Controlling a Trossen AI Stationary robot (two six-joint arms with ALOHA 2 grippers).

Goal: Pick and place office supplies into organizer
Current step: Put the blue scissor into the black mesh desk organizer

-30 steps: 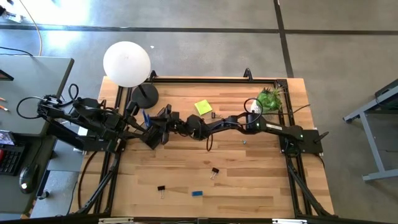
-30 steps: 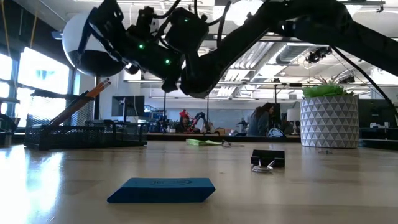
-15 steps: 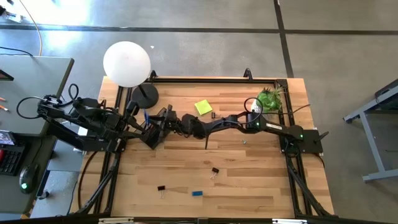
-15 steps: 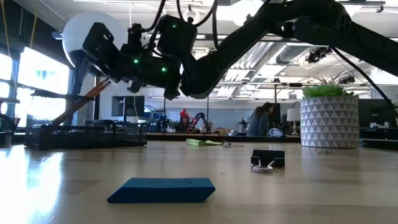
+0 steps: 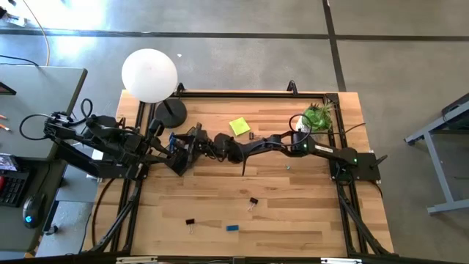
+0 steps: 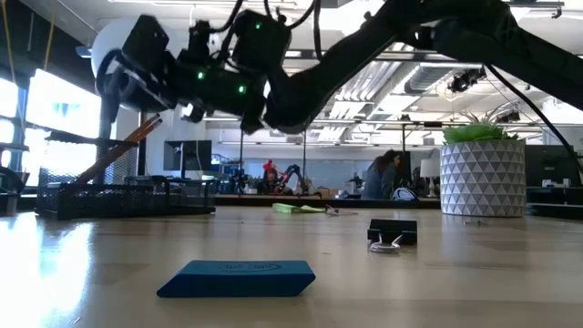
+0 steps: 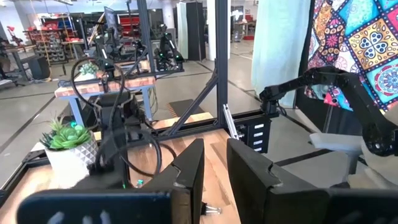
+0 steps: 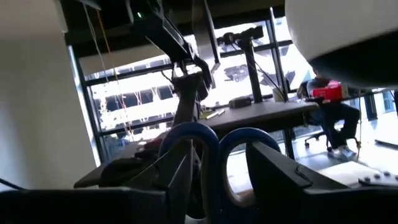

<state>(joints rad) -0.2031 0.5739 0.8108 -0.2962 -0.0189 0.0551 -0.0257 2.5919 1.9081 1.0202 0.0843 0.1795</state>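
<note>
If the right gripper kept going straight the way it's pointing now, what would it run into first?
Most likely the blue-handled scissors: their loops stand right between the right gripper's parted fingers. Depth is unclear, but nothing else lies nearer in that line.

The left gripper (image 7: 214,177) shows its two dark fingers (image 7: 189,177) with a narrow gap between them and nothing held there. Beyond them lies the wooden table (image 7: 205,134). The potted plant (image 7: 67,146) in its white pot stands at the table's far corner, with the right arm (image 7: 127,143) and its looping black cables just beside the plant
</note>
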